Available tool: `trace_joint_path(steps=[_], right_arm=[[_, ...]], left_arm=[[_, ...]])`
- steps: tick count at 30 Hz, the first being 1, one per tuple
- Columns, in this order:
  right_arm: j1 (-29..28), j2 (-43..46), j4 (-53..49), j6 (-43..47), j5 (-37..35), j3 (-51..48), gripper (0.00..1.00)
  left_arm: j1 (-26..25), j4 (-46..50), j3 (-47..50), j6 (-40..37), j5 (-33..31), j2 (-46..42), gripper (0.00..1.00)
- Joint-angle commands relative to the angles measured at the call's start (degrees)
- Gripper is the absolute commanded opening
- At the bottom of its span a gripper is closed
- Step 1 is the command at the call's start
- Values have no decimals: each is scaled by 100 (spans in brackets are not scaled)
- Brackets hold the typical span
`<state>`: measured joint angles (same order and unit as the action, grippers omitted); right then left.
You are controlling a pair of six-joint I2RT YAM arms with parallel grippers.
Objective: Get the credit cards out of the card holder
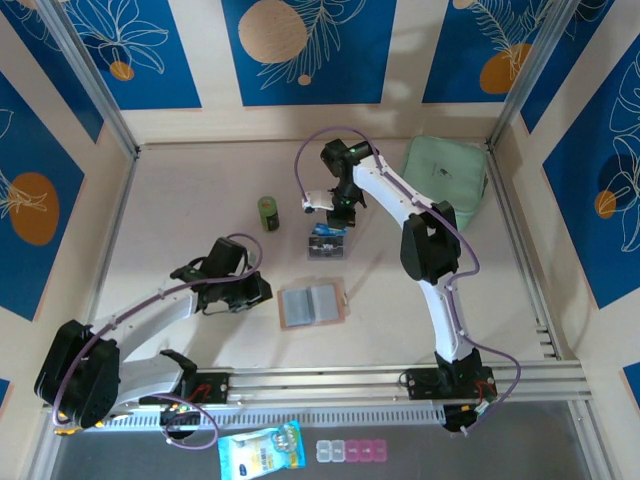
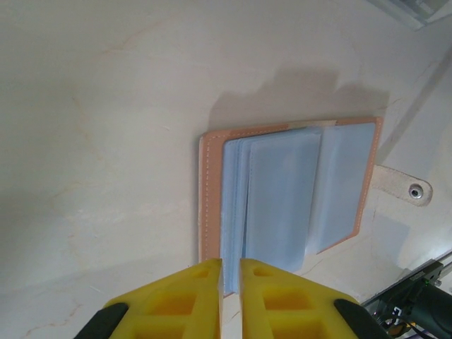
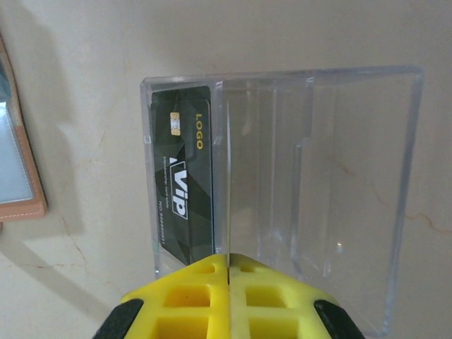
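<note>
The card holder (image 1: 313, 303) lies open and flat mid-table, tan-pink rim around pale blue-grey sleeves (image 2: 282, 191); its edge shows at the left of the right wrist view (image 3: 28, 180). My left gripper (image 1: 270, 291) (image 2: 231, 265) hovers over its near edge, almost shut, with nothing in the thin slit. A dark credit card (image 3: 182, 180) with white "VIP" print stands in the left slot of a clear plastic box (image 3: 318, 176) (image 1: 328, 245). My right gripper (image 1: 338, 222) (image 3: 227, 258) sits shut just above that box, its fingers pinching a thin blue card.
A small green cylinder (image 1: 268, 212) stands left of the box. A mint-green case (image 1: 445, 175) lies at the back right. The holder's snap tab (image 2: 402, 187) sticks out on its right side. A blue packet (image 1: 260, 452) and a pill box (image 1: 350, 452) lie beyond the front rail.
</note>
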<state>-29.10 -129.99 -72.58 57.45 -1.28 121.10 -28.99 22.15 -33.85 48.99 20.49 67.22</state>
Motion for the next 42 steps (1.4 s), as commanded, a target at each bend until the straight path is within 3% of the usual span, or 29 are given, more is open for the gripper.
trace_joint_path(steps=[1, 10, 14, 17, 27, 42], right_arm=[[19, -97, -275, 152, 239, 61, 0], [-16, -241, -113, 188, 304, -104, 0], [-13, -242, -3, 81, 290, -92, 16], [43, -122, 169, -128, 224, -8, 21], [88, 306, 769, -648, -22, -125, 21], [6, 228, 1642, -893, -448, -552, 23]], left_arm=[[89, 148, 63, -21, 50, -95, 15], [102, 157, 71, -21, 67, -86, 15], [100, 158, 62, -21, 69, -95, 15], [118, 146, 45, -26, 78, -86, 16], [113, -33, 9, -13, 182, 80, 16], [113, -71, 18, -18, 232, 87, 16]])
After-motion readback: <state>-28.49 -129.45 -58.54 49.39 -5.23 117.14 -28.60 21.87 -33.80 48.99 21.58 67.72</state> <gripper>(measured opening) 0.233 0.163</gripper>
